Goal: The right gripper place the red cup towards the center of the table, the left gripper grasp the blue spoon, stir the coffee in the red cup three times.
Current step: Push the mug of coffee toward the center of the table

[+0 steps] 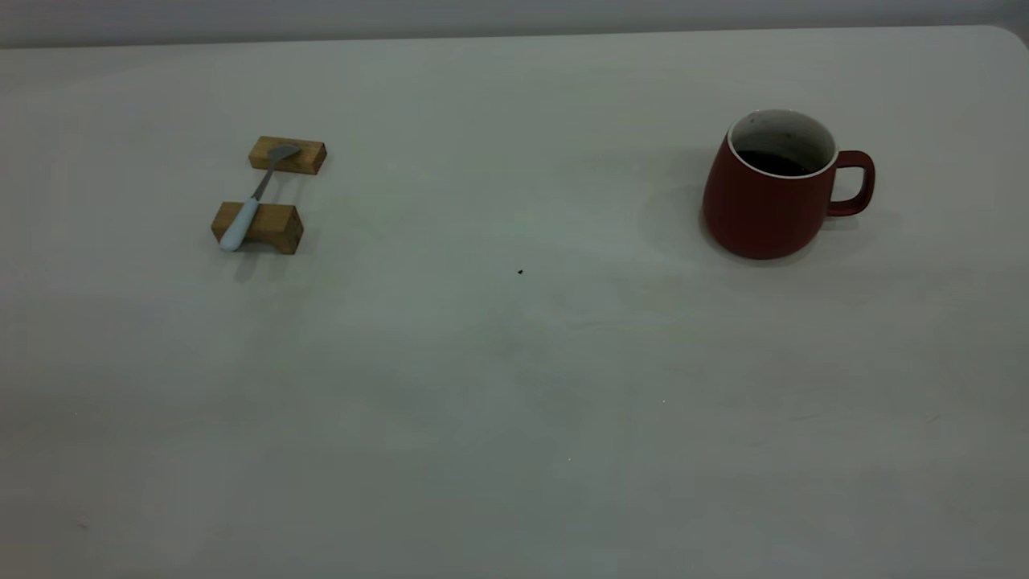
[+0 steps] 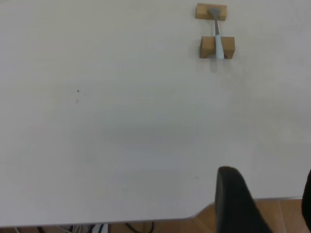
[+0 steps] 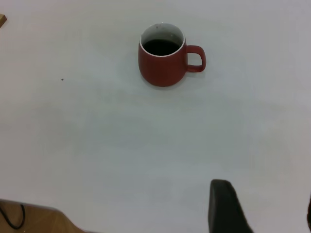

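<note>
The red cup stands upright at the right of the table, its handle pointing right, with dark coffee inside; the right wrist view shows the cup too. The blue spoon lies across two wooden blocks at the left, also seen as the spoon in the left wrist view. Neither gripper appears in the exterior view. My left gripper hangs open over the table's near edge, far from the spoon. My right gripper is open, well short of the cup, holding nothing.
Two tan wooden blocks carry the spoon. A tiny dark speck marks the table's middle. The table edge and wooden floor show under the left gripper.
</note>
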Tool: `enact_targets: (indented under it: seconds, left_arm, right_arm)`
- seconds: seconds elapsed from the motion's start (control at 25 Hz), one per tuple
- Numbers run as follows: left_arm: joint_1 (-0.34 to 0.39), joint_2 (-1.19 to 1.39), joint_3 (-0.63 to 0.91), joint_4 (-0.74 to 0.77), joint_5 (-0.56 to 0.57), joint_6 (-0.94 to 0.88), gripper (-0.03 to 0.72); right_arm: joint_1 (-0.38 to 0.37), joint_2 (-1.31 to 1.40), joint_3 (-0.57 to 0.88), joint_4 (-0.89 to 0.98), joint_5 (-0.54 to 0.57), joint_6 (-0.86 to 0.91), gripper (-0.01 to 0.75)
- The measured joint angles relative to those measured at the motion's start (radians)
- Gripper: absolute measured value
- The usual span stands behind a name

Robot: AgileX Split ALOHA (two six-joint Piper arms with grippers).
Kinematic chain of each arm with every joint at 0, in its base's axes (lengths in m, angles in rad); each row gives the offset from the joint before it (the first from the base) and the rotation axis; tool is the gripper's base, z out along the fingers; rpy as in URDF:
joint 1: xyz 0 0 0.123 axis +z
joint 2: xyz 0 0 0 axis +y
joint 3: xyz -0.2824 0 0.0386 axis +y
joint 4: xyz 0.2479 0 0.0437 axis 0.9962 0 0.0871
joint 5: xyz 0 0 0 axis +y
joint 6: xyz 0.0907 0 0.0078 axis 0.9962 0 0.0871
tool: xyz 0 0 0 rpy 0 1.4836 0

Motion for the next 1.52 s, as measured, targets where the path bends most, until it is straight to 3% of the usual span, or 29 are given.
enact_targets:
  seconds: [1.04,1.52]
  left_arm:
    - [0.0,0.0,0.0,0.0,0.0,0.0,0.411]
    - [0.0,0.0,0.0,0.0,0.0,0.0,0.411]
  right_arm:
    - [0.0,0.0,0.0,-0.003,0.0,0.001,0.44]
    - [0.0,0.0,-0.004,-0.118,-0.002,0.133,0.443]
